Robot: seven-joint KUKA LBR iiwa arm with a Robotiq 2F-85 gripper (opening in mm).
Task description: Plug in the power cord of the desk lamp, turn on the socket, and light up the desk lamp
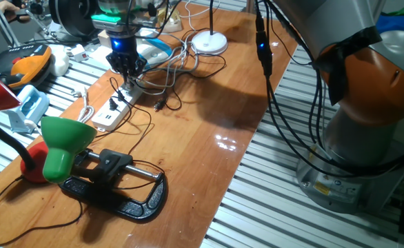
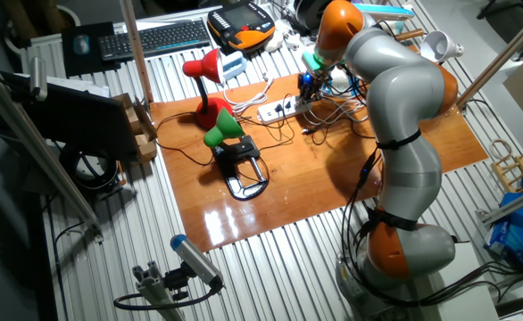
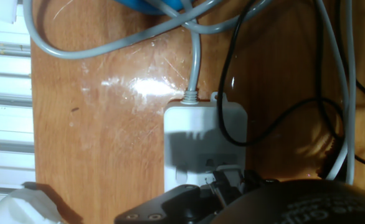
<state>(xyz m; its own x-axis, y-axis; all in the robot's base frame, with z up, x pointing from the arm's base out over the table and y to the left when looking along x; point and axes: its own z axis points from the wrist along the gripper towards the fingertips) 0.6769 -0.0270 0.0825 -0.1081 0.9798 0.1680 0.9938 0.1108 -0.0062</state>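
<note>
The socket (image 1: pixel 123 103) is a long white strip lying on the wooden table, and its cable end fills the hand view (image 3: pixel 201 134). My gripper (image 1: pixel 127 67) hangs right over that far end, fingertips (image 3: pixel 232 180) low above the strip. A small pale piece shows between them, and I cannot tell whether it is the plug or whether the jaws are shut on it. The desk lamp (image 1: pixel 209 43) stands behind on its white disc base. Its white power cord (image 1: pixel 178 58) loops from the base toward the gripper. In the other fixed view the gripper (image 2: pixel 308 86) sits over the socket (image 2: pixel 278 111).
A green cone lamp (image 1: pixel 63 143) on a black clamp (image 1: pixel 123 189) lies at the table's front left. Beside it stands a red-shaded lamp (image 2: pixel 203 69). A thin black cord with a small plug (image 1: pixel 159 105) trails near the strip. Grey and black cables (image 3: pixel 195 56) cross the wood behind the strip.
</note>
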